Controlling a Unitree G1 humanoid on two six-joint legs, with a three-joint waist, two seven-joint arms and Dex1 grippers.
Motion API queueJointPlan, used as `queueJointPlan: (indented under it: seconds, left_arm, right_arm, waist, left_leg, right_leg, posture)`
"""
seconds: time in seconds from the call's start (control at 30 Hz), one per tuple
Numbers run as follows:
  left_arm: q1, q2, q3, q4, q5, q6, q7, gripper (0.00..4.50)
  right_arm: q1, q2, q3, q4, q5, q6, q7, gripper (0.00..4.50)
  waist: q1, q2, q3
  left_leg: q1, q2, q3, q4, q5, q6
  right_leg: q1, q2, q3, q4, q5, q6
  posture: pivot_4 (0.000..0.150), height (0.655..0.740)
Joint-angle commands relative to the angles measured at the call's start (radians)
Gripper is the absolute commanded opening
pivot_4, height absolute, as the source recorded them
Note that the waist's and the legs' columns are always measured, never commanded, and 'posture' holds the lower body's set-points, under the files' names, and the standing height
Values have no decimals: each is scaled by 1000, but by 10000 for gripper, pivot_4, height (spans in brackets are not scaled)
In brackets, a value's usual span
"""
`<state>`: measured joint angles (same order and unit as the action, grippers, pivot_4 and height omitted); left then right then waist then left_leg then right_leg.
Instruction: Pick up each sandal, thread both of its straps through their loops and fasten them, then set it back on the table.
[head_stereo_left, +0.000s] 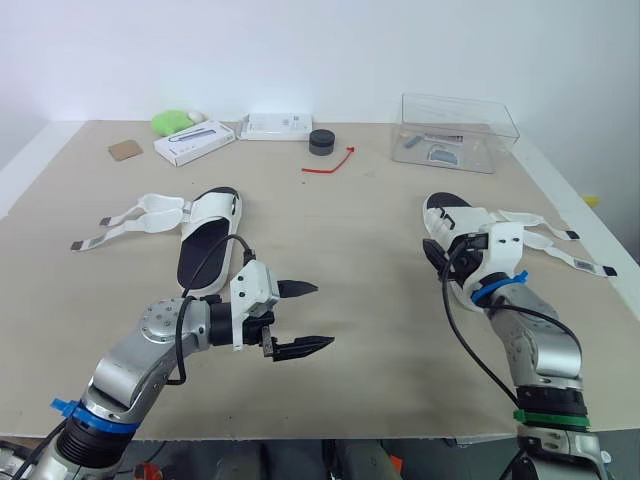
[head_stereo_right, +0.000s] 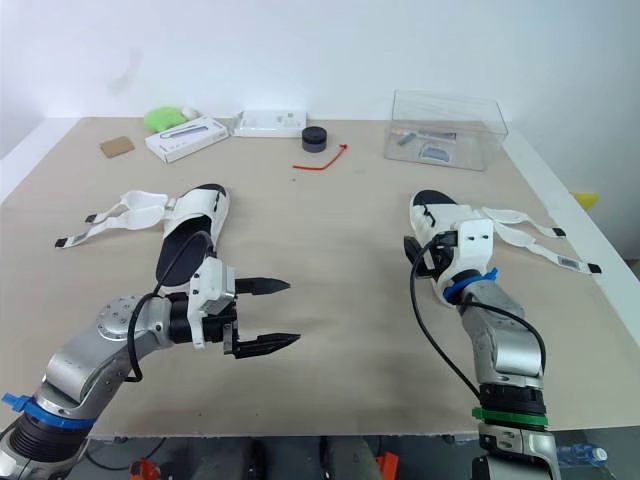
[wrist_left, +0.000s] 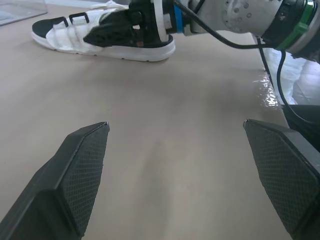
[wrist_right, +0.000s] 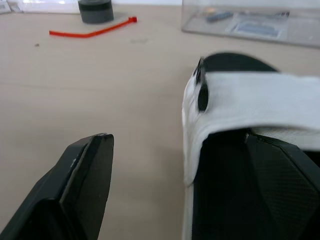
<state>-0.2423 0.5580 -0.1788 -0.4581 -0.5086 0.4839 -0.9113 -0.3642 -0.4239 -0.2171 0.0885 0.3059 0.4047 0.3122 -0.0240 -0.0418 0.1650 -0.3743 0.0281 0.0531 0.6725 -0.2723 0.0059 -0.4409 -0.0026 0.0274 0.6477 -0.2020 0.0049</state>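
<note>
Left gripper (head_stereo_left: 300, 318): I'm hovering it over bare table (head_stereo_left: 380, 270), fingers (head_stereo_left: 298, 290) spread wide, gripping nothing.
Right gripper (head_stereo_left: 445, 252): I'm straddling one side wall of the right sandal (head_stereo_left: 462, 216) with it, jaws apart, one finger lying under a strap (wrist_right: 260, 95), one outside.
Sandals: I'm counting two, each trailing two unfastened straps.
Left sandal (head_stereo_left: 205, 235): lying at 9 o'clock, long axis running 1 to 7, straps trailing toward 9.
Right sandal: lying at 3 o'clock, long axis running 11 to 5, straps trailing toward 4.
Toe ends: I'm not managing to tell them from the heels.
</note>
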Motion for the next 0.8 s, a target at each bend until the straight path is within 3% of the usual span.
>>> queueJointPlan:
  seconds: [0.03, 0.23, 0.57, 0.67, 0.8]
  left_arm:
    - [8, 0, 21, -52, -16, 1, 14, 44340]
    - [30, 1, 26, -73, -20, 7, 39, 44340]
    - [27, -1, 5, -72, -14, 1, 46, 44340]
    - [18, -1, 3, -64, -9, -1, 46, 45000]
    - [13, 1, 14, -49, -9, -4, 45, 45000]
  right_arm:
    - [-29, -6, -2, 1, -13, -16, 4, 45000]
    - [17, 10, -4, -49, 4, -3, 13, 45000]
    - [-72, 4, -23, 94, -11, -82, 23, 45000]
    - [-91, -7, -16, 146, -21, -112, 40, 36207]
    - [-106, -16, -11, 201, -29, -149, 63, 17210]
  waist:
    - [0, 0, 0]
    - [1, 0, 0]
    - [0, 0, 0]
    - [0, 0, 0]
    - [0, 0, 0]
  left_leg:
    - [0, 0, 0, 0, 0, 0]
    - [0, 0, 0, 0, 0, 0]
    - [1, 0, 0, 0, 0, 0]
    - [1, 0, 0, 0, 0, 0]
    - [0, 0, 0, 0, 0, 0]
  right_leg:
    - [0, 0, 0, 0, 0, 0]
    - [0, 0, 0, 0, 0, 0]
    - [0, 0, 0, 0, 1, 0]
    - [0, 0, 0, 0, 1, 0]
    - [0, 0, 0, -1, 1, 0]
  posture:
    - [1500, 7400]
    - [1500, 7400]
    - [1500, 7400]
    - [1500, 7400]
    - [1500, 7400]
